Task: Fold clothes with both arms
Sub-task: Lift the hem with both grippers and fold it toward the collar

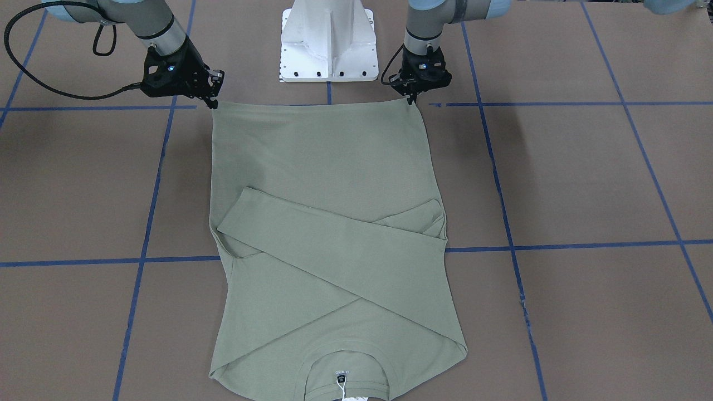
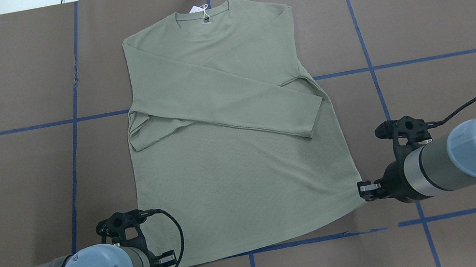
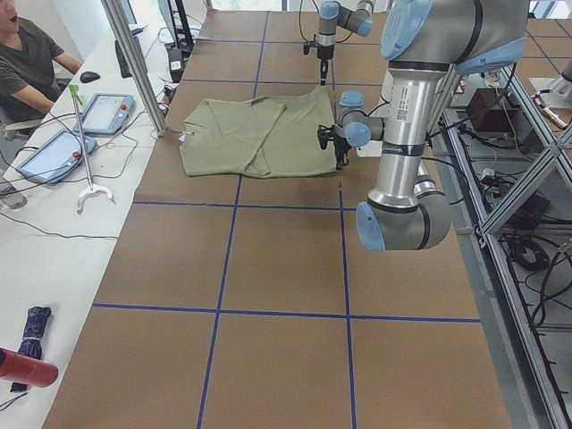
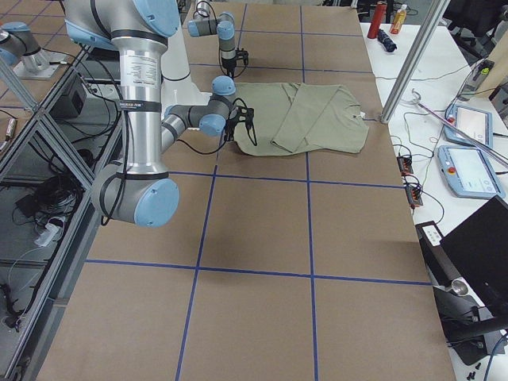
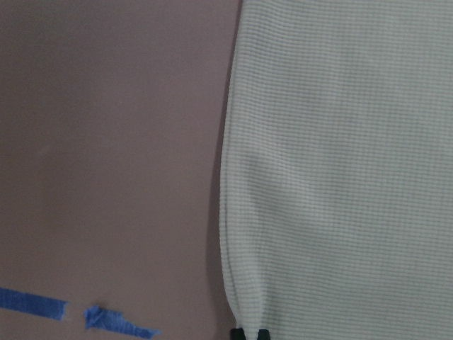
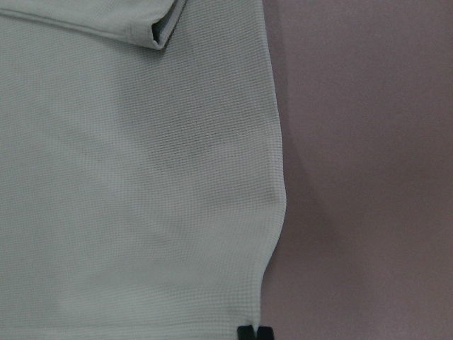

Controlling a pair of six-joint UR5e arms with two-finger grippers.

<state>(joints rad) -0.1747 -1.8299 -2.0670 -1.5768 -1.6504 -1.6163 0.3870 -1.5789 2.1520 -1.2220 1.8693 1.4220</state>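
The sage-green long-sleeved shirt (image 2: 236, 178) lies flat on the brown table, with both sleeves folded across its chest. Its neck and white hang tag (image 2: 202, 10) point away from the robot. My left gripper (image 2: 166, 259) is shut on the hem corner at the shirt's near left. In the left wrist view its fingertips (image 5: 249, 333) pinch the shirt's (image 5: 340, 177) edge. My right gripper (image 2: 365, 190) is shut on the near right hem corner, and its fingertips (image 6: 253, 331) are closed on the cloth (image 6: 127, 177). In the front-facing view the left gripper (image 1: 412, 99) and right gripper (image 1: 213, 103) sit low at the hem of the shirt (image 1: 334, 167).
The white base pedestal (image 1: 328, 44) stands just behind the hem, between the arms. Blue tape lines (image 2: 69, 121) grid the brown table. A side desk with tablets (image 3: 107, 112), a metal post (image 3: 134, 63) and a seated person (image 3: 27, 63) lie beyond the shirt's neck end.
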